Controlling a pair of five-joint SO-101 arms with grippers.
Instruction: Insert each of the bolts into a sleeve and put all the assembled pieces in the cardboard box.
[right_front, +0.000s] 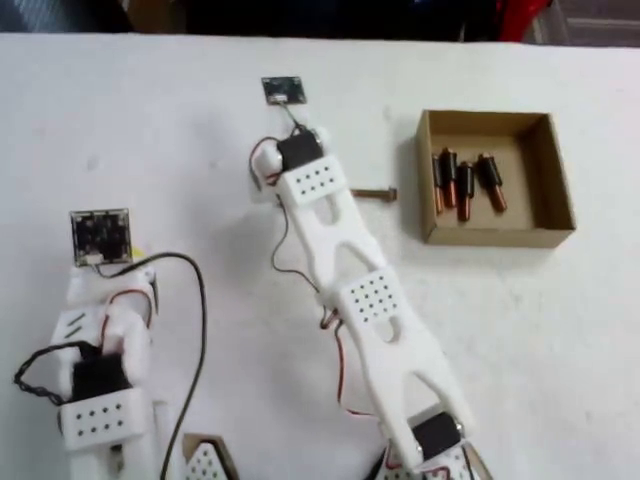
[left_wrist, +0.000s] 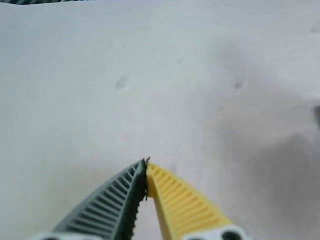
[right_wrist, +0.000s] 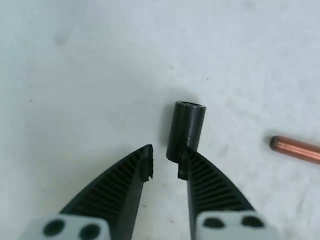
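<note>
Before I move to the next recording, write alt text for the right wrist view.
The open right gripper, black and ribbed, sits over a white table, with a short black cylindrical sleeve lying just at one of its tips. The end of a copper-coloured metal bolt lies apart from the sleeve.

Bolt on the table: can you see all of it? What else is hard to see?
Bolt: in the right wrist view the picture's edge cuts off its other end.
Sleeve: in the right wrist view a finger of the right gripper hides its near end.
Four pieces in the cardboard box: in the high view, too blurred to tell how deep each bolt sits.
</note>
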